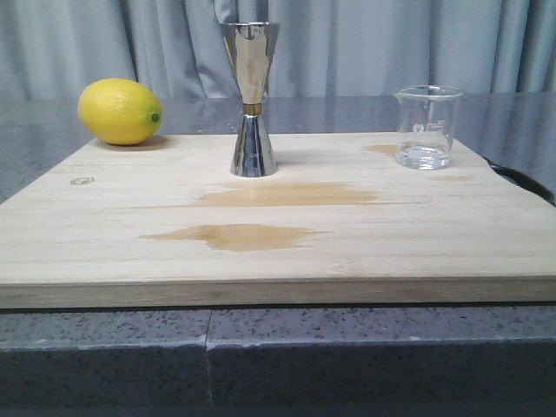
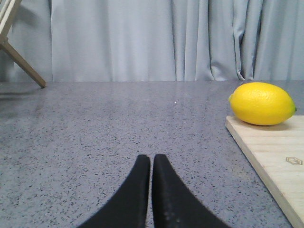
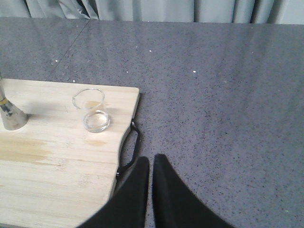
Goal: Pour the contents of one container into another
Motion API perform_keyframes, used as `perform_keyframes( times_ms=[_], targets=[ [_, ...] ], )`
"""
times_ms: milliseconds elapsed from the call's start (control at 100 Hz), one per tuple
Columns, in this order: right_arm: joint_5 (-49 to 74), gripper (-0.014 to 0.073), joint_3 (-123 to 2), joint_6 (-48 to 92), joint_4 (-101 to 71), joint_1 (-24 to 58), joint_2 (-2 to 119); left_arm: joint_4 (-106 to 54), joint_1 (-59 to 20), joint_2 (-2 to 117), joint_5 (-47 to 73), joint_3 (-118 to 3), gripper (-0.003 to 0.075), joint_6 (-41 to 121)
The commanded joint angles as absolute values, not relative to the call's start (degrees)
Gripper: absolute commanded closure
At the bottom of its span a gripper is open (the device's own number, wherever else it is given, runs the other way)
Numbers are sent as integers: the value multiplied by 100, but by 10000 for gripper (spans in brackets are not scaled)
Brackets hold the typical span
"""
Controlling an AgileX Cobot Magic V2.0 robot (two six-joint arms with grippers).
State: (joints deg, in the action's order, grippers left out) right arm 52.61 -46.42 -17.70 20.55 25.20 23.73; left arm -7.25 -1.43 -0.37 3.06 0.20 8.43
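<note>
**While at rest, both grippers shut and clear of the board**

While standing upright on the far right of the board, holds a shallow pool of clear liquid at its bottom: the beaker, pour lip turned left in the front view, faint white marks on its wall. Sits near the board's right edge, close to a dark handle fixed to that side. Casts a faint stain-like patch on the wood just to its left.

Stands upright at the far middle of the board, well apart from the beaker: the jigger, shiny steel, hourglass in form, with a thin gold band at the waist. Mirrors the pale curtain in its upper cup. Touches nothing but the wood.

Lies on its side at the far left corner of the board: 1 lemon, well apart from the jigger. Shows 2 darker brown patches in the wood grain, both nearer the front than the jigger.

Rests on a grey speckled table, the board as a whole.

Hangs low over bare table left of the board, fingers pressed together with nothing between them: the left gripper. Hangs over bare table right of the board, near the handle, fingers likewise closed on nothing: the right gripper. Touches no object, either one.
</note>
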Motion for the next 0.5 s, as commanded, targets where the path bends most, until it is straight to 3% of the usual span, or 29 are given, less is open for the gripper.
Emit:
perform_keyframes(
  times_ms=[0,490],
  targets=[
    [4868,629,-4775,-1760,2243,2520,2439,-604,-133,-175,-191,51,739,836],
    [4879,629,-4775,-1760,2243,2520,2439,-541,-133,-175,-191,51,739,768]
  ],
)
